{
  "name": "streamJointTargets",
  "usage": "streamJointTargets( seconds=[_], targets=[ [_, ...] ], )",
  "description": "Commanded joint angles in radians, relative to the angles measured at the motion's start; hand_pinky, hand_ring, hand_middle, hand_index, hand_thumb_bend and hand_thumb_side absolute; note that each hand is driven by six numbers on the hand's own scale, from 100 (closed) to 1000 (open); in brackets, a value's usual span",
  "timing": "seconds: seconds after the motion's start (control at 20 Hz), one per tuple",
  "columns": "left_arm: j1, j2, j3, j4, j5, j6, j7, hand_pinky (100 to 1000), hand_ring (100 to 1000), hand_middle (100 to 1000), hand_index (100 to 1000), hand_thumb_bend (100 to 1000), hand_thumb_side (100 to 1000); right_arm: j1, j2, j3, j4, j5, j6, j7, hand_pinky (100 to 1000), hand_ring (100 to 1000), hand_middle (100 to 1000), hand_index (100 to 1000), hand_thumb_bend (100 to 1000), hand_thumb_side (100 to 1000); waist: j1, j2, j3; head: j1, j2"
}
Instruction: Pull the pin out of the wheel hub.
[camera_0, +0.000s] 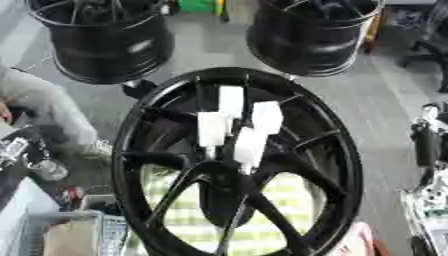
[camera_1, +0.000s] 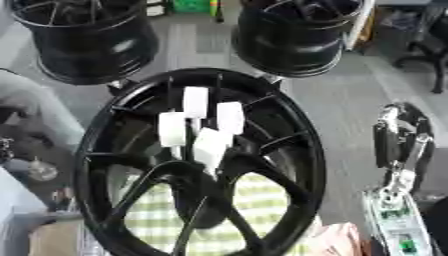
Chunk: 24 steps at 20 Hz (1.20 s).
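Unlabelled wheel hub (camera_0: 302, 150), white pins (camera_0: 231, 101).

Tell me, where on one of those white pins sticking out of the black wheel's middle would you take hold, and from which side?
Probably by the wide white top of a pin, since those blocks stand clear above the wheel hub while the thin stems below sit crowded between the spokes. Come from above and pinch across the block's flat faces. The uppermost pin has the most free room around it. One robot hand is in view at the right edge.
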Motion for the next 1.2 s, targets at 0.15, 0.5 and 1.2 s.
streamJointTargets(
  seconds=[0.15, 0.5, 1.2],
  targets=[
    [-0.008, 0.010, 0.000, -0.021, 0.001, 0.000, 0.003, 645, 613, 643, 783, 100, 859, -0.008, -0.009, -0.006, -0.017, 0.006, -0.001, 0.001, 549, 567, 689, 810, 100, 674, 0.001, -0.009, -0.002, -0.002, -0.003],
    [-0.009, 0.011, -0.001, -0.022, 0.001, 0.001, 0.003, 645, 613, 643, 782, 100, 858, -0.009, -0.036, -0.007, -0.020, 0.014, 0.008, 0.013, 553, 570, 693, 815, 100, 654, 0.001, -0.010, 0.001, -0.005, -0.003],
    [-0.006, 0.033, -0.011, -0.021, -0.007, 0.003, -0.006, 645, 613, 642, 782, 100, 858, -0.083, -0.387, 0.198, -0.150, 0.204, 0.122, 0.218, 633, 645, 765, 886, 100, 434, -0.034, -0.022, 0.022, 0.004, -0.003]
  ],
)
